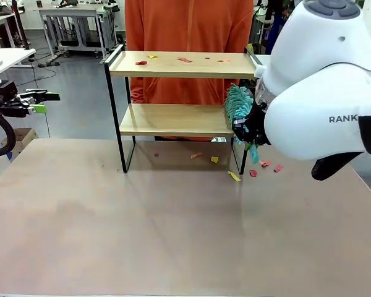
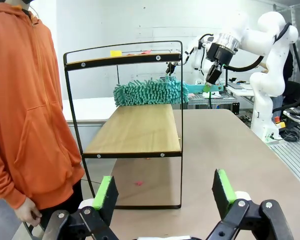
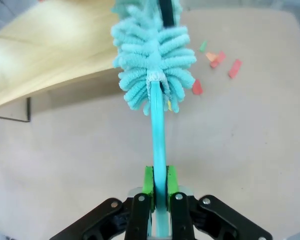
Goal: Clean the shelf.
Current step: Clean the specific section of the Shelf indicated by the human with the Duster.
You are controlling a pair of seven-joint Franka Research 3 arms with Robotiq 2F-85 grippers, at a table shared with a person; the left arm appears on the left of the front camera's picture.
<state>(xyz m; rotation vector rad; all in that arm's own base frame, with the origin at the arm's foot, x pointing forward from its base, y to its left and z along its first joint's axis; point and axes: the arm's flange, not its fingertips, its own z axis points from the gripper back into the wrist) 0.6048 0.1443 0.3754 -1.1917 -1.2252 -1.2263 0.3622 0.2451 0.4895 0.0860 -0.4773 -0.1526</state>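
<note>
Dusting of the shelf (image 1: 173, 119), which is standing at the middle of the table's (image 1: 173, 235) far edge, appears to be in hand. The right tool (image 3: 159, 180) is clenching the handle of a teal duster (image 3: 152, 65), whose head is sitting at the right end of the lower board (image 2: 135, 127), seemingly touching it. Paper scraps (image 1: 184, 60) are lying on the top board (image 1: 173, 67), loose scraps (image 1: 234, 176) on the table below. The next move is probably calling for raising the duster to the top board. The left tool (image 2: 165, 187) is hanging released, grasping nothing, beyond the table's left edge.
</note>
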